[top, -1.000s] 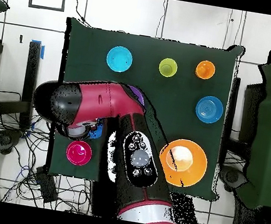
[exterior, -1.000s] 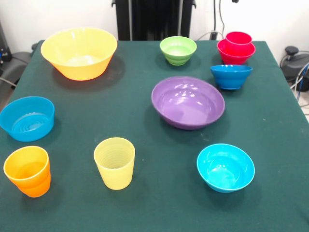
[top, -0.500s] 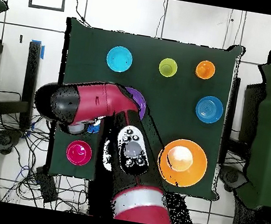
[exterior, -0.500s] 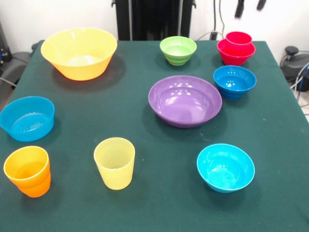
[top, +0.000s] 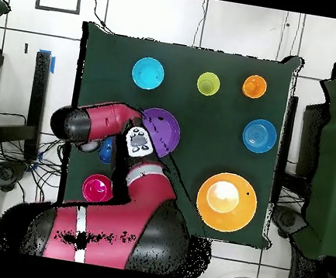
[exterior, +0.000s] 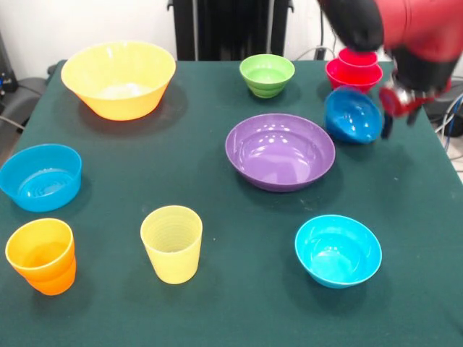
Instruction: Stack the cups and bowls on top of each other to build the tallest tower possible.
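The red and black arm (exterior: 405,29) comes down at about 1 o'clock in the front view. Its end effector (exterior: 396,103) sits just beside the dark blue bowl (exterior: 352,116). The picture is smeary there, so I cannot tell if the end effector is apart or together, or if it touches the bowl. The dark blue bowl is tipped up on its side, so its open mouth faces the camera.

Right behind it, at 12 o'clock from it, is the tower (exterior: 354,69): a red cup sitting inside a small red bowl. The wide purple bowl (exterior: 280,151) is near the middle of the green table (exterior: 239,303). The lime green bowl (exterior: 267,74) is at 12 o'clock from the purple one. The big yellow-orange bowl (exterior: 118,78) is at 10 o'clock on the table. The light blue bowl (exterior: 40,176) is at 9 o'clock. The orange cup (exterior: 41,255) is at 8 o'clock, the pale yellow cup (exterior: 172,243) is at 7 o'clock, and the cyan bowl (exterior: 338,250) is at 5 o'clock.
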Motion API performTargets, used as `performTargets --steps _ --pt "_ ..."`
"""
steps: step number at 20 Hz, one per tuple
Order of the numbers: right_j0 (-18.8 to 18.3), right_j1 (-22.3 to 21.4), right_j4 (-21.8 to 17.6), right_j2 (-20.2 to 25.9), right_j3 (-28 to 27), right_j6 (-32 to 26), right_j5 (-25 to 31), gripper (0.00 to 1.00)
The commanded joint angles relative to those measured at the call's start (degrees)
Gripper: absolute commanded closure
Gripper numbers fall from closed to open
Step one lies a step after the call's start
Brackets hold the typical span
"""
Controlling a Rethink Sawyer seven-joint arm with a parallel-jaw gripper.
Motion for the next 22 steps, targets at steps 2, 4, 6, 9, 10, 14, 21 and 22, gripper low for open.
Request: performTargets --steps 2,4,6,9,10,14,21,22 --pt "1.79 15.09 1.51 -1.90 -8.56 7.44 -1.97 0.00" --pt "1.67 15.51 1.86 -1.94 -9.29 6.75 -2.82 0.00" --pt "1.90 16.12 2.02 -2.55 -10.23 7.18 -3.79 0.00" --pt "2.20 16.87 1.94 -3.22 -10.99 7.99 -5.92 0.00" --pt "2.21 16.63 2.07 -3.41 -10.37 8.55 -6.38 0.00" --pt "2.10 16.63 2.63 -3.43 -9.35 9.24 -6.83 0.00" --pt "1.58 17.04 2.19 -2.79 -8.87 9.26 -7.72 0.00" --pt "1.50 16.89 2.17 -2.72 -8.68 9.31 -7.47 0.00"
